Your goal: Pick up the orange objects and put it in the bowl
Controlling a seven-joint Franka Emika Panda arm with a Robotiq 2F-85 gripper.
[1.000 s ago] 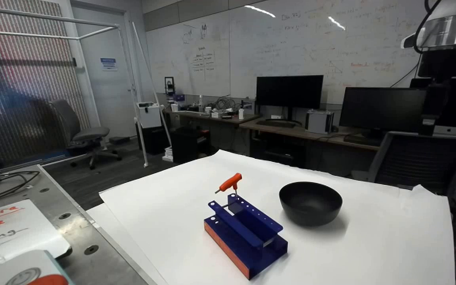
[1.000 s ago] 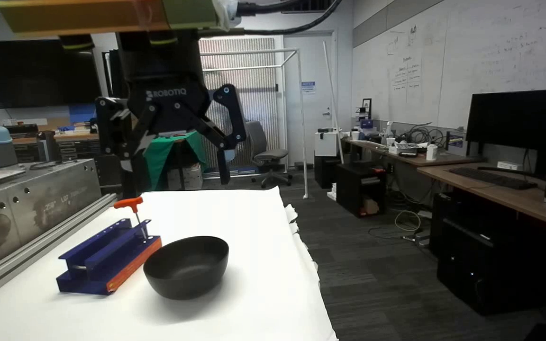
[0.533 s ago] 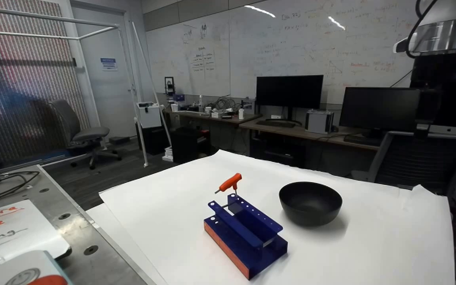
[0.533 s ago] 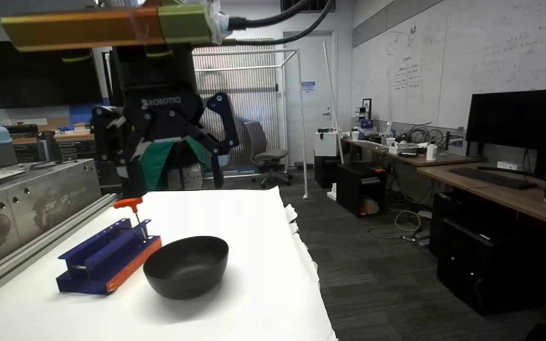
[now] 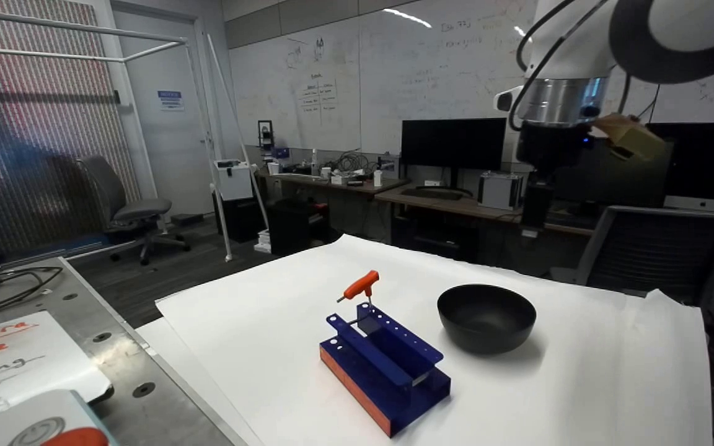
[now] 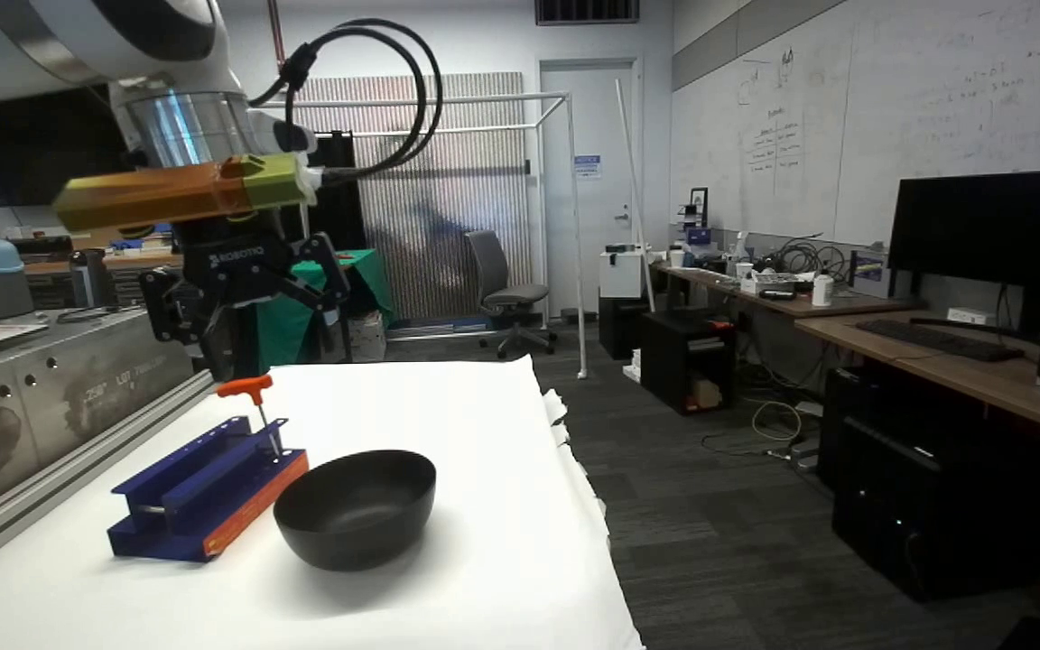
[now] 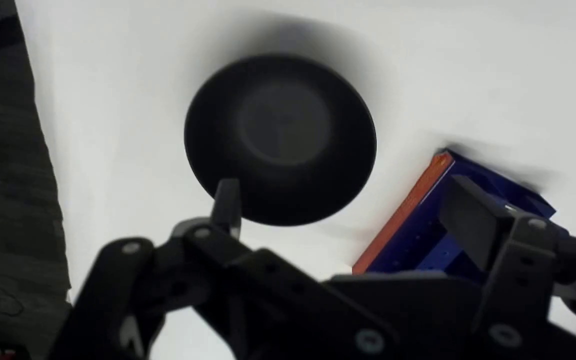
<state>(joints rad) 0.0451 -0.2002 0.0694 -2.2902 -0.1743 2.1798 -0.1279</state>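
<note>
Our black two-fingered end effector (image 6: 288, 357), spread wide and gripping nothing, has swung further in over the white surface (image 5: 258, 365). Below sits the round matte-black bowl (image 7: 282, 125), then the blue channelled metal-looking rack (image 5: 369, 353) holding the orange plastic T-handled tool (image 5: 363, 284); we judge grasping comes next.

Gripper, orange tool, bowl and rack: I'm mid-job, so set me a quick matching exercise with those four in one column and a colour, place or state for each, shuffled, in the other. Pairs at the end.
Things
1. bowl
2. gripper
3. rack
4. orange tool

Colour, place or state
A. open, holding nothing
B. handle raised above one end of the rack
C. black and round
D. mostly blue, with some orange-red

Right pairs
1-C
2-A
3-D
4-B
</note>
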